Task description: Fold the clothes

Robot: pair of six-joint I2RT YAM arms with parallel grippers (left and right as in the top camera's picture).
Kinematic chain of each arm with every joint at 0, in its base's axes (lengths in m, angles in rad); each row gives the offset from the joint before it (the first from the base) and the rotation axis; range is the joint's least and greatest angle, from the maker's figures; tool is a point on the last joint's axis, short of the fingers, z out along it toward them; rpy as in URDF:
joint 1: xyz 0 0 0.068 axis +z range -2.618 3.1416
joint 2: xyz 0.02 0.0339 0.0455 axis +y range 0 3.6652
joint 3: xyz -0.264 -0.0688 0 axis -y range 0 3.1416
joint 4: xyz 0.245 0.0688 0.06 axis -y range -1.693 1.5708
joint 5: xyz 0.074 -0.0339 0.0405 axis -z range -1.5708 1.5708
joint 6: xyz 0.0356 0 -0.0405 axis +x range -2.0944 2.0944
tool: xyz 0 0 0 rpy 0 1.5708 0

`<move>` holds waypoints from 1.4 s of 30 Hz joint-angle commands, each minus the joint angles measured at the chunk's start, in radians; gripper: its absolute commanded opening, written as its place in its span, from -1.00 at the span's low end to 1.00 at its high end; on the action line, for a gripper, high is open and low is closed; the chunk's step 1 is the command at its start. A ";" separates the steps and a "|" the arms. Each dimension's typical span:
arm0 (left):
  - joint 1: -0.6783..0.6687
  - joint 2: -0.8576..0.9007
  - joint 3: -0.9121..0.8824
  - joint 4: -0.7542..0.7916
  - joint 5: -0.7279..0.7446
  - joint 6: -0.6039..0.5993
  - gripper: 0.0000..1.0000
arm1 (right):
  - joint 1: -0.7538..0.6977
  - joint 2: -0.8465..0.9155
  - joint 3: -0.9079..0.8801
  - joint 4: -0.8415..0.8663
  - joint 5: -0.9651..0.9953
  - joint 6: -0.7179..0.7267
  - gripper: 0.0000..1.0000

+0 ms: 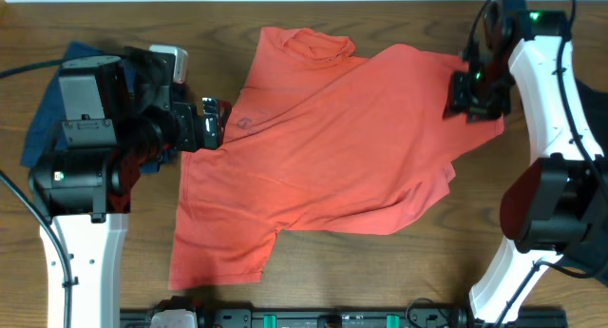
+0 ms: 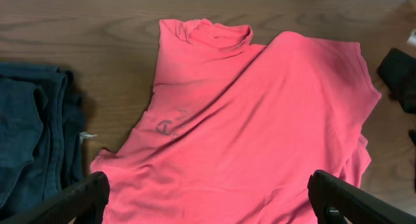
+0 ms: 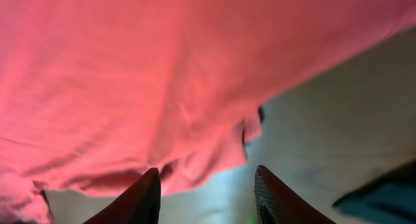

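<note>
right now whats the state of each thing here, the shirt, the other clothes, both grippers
coral-red T-shirt: spread on the table, rumpled and skewed, not yet folded
navy garment: bunched at the left, beside the shirt
left gripper: open, at the shirt's left edge, holding nothing
right gripper: jaws apart at the shirt's right edge, no cloth clamped that I can see

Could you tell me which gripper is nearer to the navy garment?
Left. The left gripper is at the shirt's left edge, close to the navy garment. The right gripper is over the shirt's opposite edge, with the whole shirt between it and the garment.
</note>
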 commanded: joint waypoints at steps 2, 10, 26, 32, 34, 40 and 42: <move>-0.004 -0.014 -0.002 -0.021 0.014 0.021 0.96 | 0.008 -0.071 -0.173 0.020 -0.016 0.039 0.00; -0.004 -0.026 -0.002 -0.051 0.014 0.033 0.96 | 0.006 -0.240 -0.625 0.284 -0.022 0.086 0.19; -0.004 -0.010 -0.002 -0.052 0.014 0.045 0.96 | 0.001 -0.257 -0.897 0.566 0.043 0.210 -0.97; -0.004 0.018 -0.002 -0.062 0.014 0.044 0.96 | -0.030 -0.364 -0.798 0.316 0.268 0.325 -0.97; -0.004 0.028 -0.002 -0.066 0.014 0.044 0.96 | -0.040 -0.422 -0.774 0.219 0.344 0.399 -0.97; -0.004 0.059 -0.002 -0.068 0.014 0.044 0.96 | -0.067 -0.555 -0.772 0.112 0.385 0.466 -0.92; -0.004 0.061 -0.002 -0.073 0.014 0.044 0.96 | -0.082 -0.580 -0.772 0.093 0.385 0.479 -0.83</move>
